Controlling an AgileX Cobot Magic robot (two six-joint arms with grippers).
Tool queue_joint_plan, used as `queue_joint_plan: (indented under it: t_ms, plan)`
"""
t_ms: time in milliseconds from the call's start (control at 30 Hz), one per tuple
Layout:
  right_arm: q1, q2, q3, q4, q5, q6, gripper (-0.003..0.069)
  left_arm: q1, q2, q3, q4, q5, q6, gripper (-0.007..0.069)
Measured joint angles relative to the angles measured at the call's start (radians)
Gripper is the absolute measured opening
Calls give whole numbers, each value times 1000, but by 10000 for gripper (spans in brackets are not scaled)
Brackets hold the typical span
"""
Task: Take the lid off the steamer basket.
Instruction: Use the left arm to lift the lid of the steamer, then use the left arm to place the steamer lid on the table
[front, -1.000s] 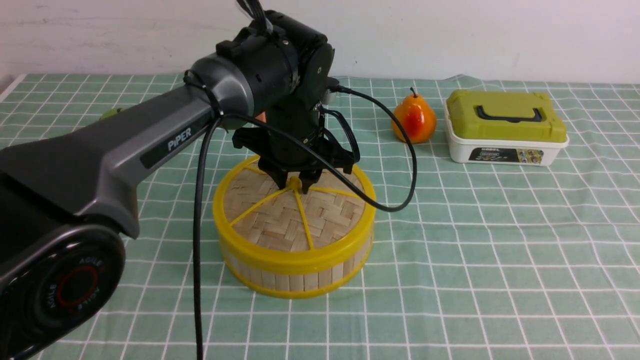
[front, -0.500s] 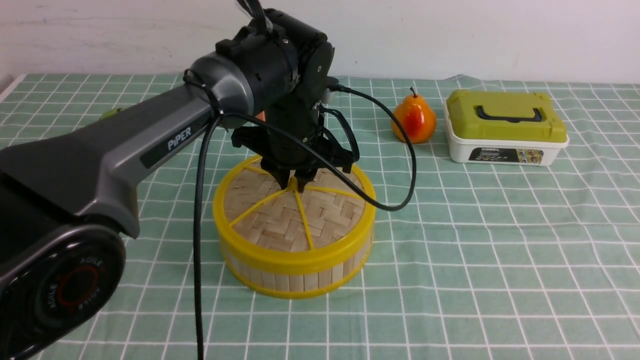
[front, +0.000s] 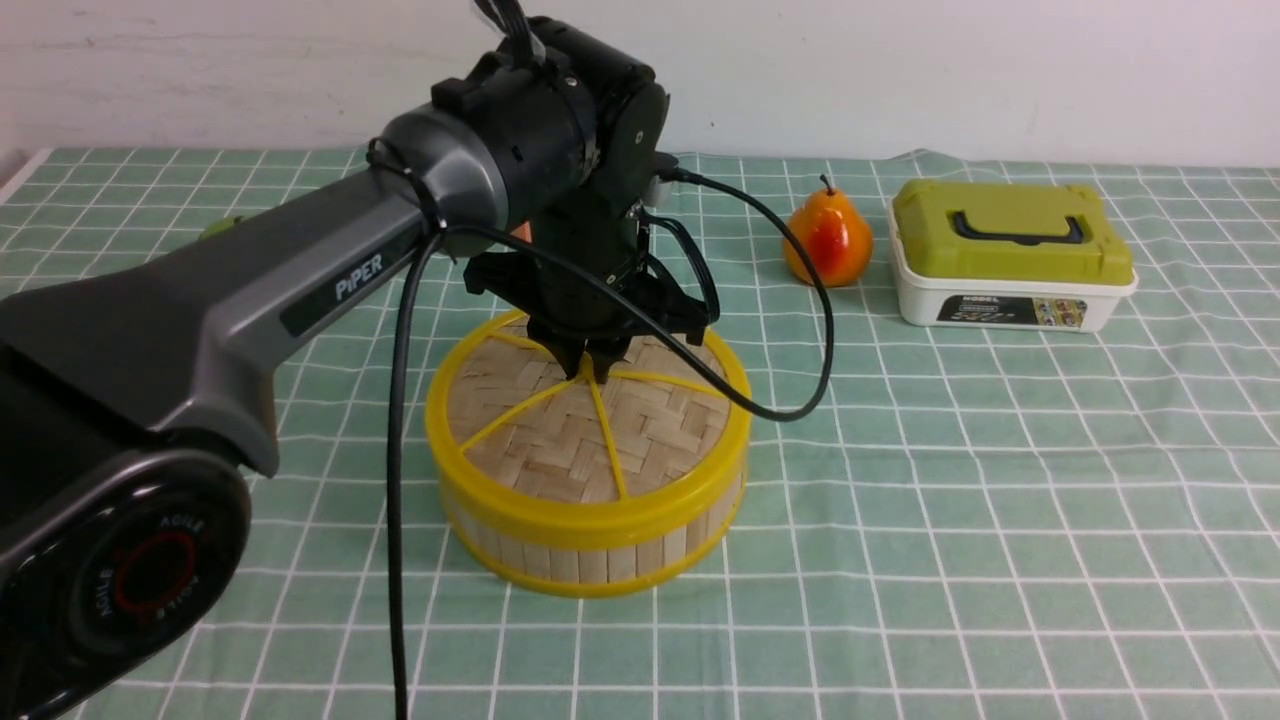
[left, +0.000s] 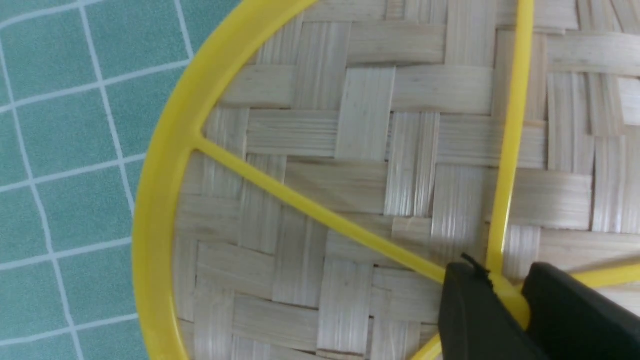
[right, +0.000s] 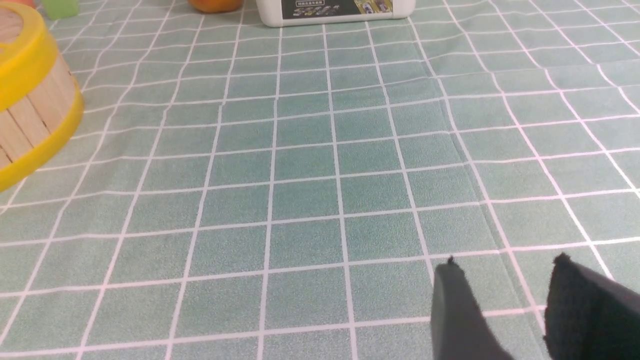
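Observation:
The lid (front: 560, 440), a woven bamboo disc with a thick yellow rim and yellow spokes, sits on the steamer basket (front: 590, 560), whose slat sides and yellow bottom rim show below it. My left gripper (front: 592, 370) points straight down at the lid's centre and is shut on the small yellow knob (left: 515, 300), with a black finger on each side. The lid's weave (left: 370, 165) fills the left wrist view. My right gripper (right: 505, 272) is open and empty low over the cloth. The basket's side (right: 30, 115) shows in the right wrist view.
An orange pear (front: 828, 238) and a white box with an olive-green lid (front: 1010, 255) stand at the back right on the green checked tablecloth (front: 1000, 500). A black cable (front: 800, 300) loops from the left wrist beside the basket.
My left gripper's fingers have closed in on the lid's centre knob. The lid and basket have not moved.

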Motion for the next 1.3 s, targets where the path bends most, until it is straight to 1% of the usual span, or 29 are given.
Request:
queue_joint_plan:
  t_ms: [200, 333, 633, 700, 833, 933, 1000, 1067, 1133, 1200, 1267, 1300]
  plan:
    - [0, 0, 0, 0, 0, 0, 241, 0, -19, 4, -5, 0, 0, 118]
    - [0, 0, 0, 0, 0, 0, 241, 0, -74, 12, 2, 19, 0, 117]
    - [0, 0, 0, 0, 0, 0, 241, 1, -249, 12, 103, 42, 0, 115]
    - [0, 0, 0, 0, 0, 0, 241, 7, -273, 12, 107, 42, 0, 115]
    - [0, 0, 0, 0, 0, 0, 241, 46, -324, 17, 64, 42, 9, 115]
    - [0, 0, 0, 0, 0, 0, 241, 137, -379, 89, -16, 42, 31, 115]
    - [0, 0, 0, 0, 0, 0, 241, 200, -412, 152, -40, 42, 40, 115]
    - [0, 0, 0, 0, 0, 0, 241, 238, -432, 200, -45, 42, 45, 115]
    - [0, 0, 0, 0, 0, 0, 241, 322, -473, 315, -45, 42, 46, 115]
    - [0, 0, 0, 0, 0, 0, 241, 380, -494, 404, -42, 42, 44, 115]
    - [0, 0, 0, 0, 0, 0, 241, 418, -501, 476, -36, 42, 28, 115]
    - [0, 0, 0, 0, 0, 0, 241, 421, -501, 484, -36, 41, 25, 115]
